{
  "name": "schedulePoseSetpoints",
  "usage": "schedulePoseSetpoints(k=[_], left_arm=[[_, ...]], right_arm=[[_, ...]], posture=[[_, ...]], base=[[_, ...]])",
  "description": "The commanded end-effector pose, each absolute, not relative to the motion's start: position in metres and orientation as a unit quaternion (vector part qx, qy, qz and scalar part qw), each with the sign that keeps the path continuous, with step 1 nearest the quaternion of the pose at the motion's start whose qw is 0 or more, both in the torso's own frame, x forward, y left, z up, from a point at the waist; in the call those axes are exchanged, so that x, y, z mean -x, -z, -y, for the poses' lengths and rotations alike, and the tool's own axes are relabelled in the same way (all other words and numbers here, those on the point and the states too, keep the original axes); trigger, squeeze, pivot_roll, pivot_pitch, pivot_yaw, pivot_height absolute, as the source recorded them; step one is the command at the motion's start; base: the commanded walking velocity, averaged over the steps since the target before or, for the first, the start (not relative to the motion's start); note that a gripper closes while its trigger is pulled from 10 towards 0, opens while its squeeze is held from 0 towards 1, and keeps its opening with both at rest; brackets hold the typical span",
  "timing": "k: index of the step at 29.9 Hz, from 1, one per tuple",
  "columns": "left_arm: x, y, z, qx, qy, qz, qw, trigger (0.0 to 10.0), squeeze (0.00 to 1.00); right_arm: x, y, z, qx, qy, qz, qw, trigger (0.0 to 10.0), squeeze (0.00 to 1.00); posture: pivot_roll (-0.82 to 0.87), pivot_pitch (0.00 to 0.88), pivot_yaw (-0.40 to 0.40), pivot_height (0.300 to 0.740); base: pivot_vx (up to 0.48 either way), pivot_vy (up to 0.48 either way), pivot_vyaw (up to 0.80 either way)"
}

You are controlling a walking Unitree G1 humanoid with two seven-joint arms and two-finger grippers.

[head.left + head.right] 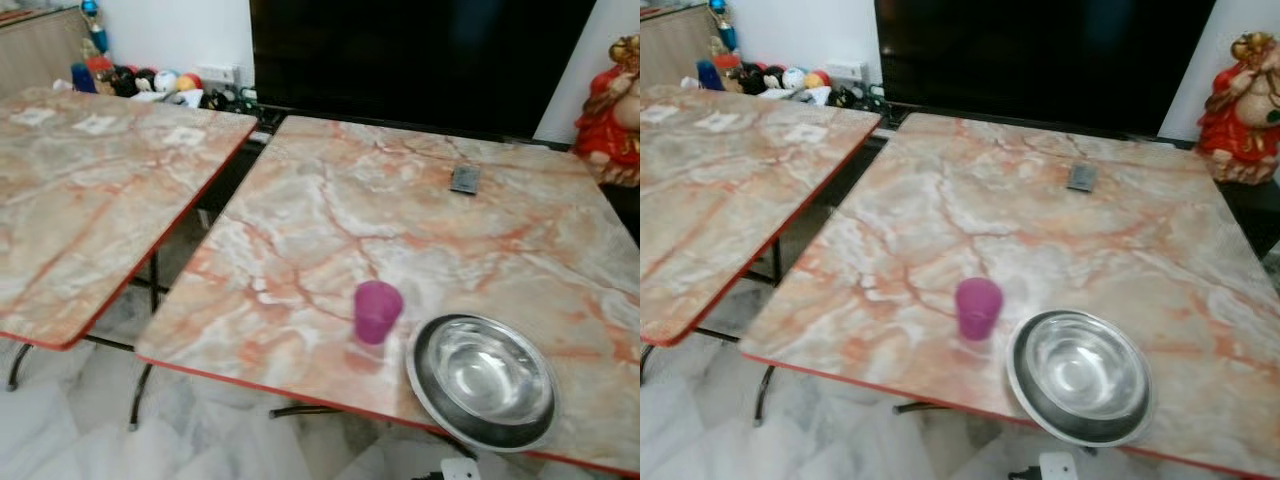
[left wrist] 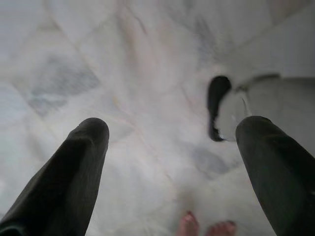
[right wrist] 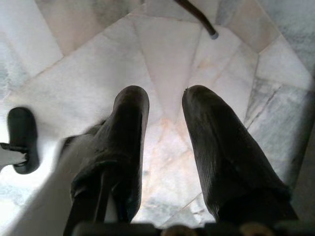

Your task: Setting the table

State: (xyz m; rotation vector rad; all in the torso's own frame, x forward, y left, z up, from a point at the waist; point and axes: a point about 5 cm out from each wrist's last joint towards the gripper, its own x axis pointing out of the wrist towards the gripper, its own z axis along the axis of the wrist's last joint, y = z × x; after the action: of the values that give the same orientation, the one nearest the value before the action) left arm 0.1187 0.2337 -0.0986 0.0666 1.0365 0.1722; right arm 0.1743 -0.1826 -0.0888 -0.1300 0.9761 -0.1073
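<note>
Left eye view, surroundings: a marble-patterned counter (image 1: 420, 220) with a red edge stands ahead; a second counter (image 1: 80, 190) of the same pattern stands to the robot's left, a dark gap between the two.
Behind the counters: a large black screen (image 1: 420, 55), a row of small coloured toys (image 1: 140, 80) along the wall, and a red and gold figurine (image 1: 612, 110) at the far right.
On the near counter: one pink cup (image 1: 377, 311), upright, and one steel bowl (image 1: 482, 381), empty, close beside the cup on the robot's right, near the front edge; one small dark flat object (image 1: 465, 179) lies toward the back, well apart from both.
Second counter: three pale patches near its far edge, too blurred to identify.
Left hand (image 2: 172, 132): hangs low over the pale marble floor (image 2: 123, 73), fingers spread wide, holding nothing; the robot's black-tipped foot (image 2: 216, 105) and a person's bare toes (image 2: 206, 227) lie beneath it.
Right hand (image 3: 165, 105): also low over the floor, fingers only narrowly parted, nothing between them; a dark counter leg (image 3: 197, 17) stands beyond the fingertips.
Cup and bowl relative to the hands: up on the counter, well apart from both hands, which hang below counter level.
</note>
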Motion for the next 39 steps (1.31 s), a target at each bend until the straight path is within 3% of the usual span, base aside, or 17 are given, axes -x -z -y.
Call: schedulePoseSetpoints(k=[1, 39], left_arm=[[-0.1143, 0.1013, -0.2284, -0.022, -0.082, -0.502, 0.861, 10.0, 0.0], [-0.11, 0.1029, -0.2277, -0.027, -0.078, -0.51, 0.856, 10.0, 0.0]], right_arm=[[-0.1685, 0.0906, 0.19, 0.066, 0.059, -0.478, 0.874, 10.0, 0.0], [-0.1689, 0.0907, 0.1884, 0.059, 0.05, -0.479, 0.874, 10.0, 0.0]], posture=[[0.01, 0.086, -0.02, 0.74], [0.01, 0.097, -0.019, 0.74]], base=[[0.0, 0.48, 0.0], [0.0, 0.48, 0.0]])
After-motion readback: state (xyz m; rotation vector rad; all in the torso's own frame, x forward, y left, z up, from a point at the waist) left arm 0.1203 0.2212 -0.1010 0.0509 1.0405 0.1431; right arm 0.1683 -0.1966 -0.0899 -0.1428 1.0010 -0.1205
